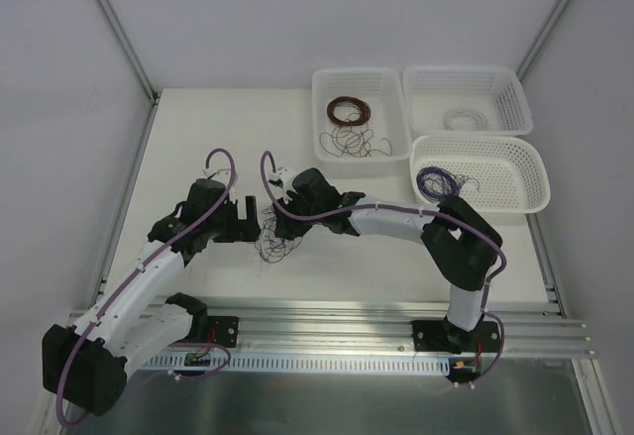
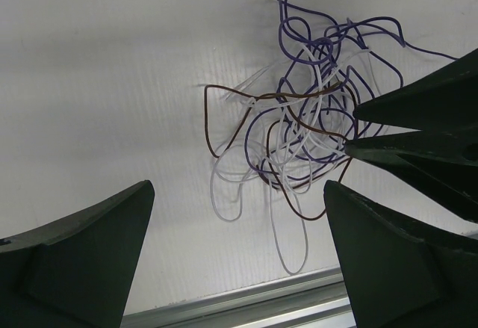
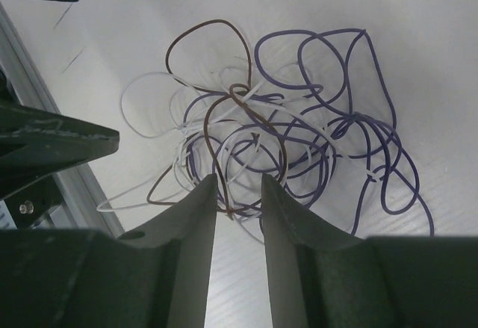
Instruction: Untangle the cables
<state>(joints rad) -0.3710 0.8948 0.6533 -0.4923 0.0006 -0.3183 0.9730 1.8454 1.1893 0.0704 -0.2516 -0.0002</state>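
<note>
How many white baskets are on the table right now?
3. Far-middle basket holds a brown coil; far-right basket holds a pale coil; nearer right basket holds purple wires.

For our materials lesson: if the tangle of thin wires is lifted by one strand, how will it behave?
The tangle is probably floppy: its thin strands lie in loose loops. Probably light too, being so fine. Interlaced strands would likely drag up together, not slide free.

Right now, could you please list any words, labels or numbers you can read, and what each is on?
None: no readable text on the baskets, table, cables or rail.
Circuit board below the rail: any markings are too small to read.
</note>
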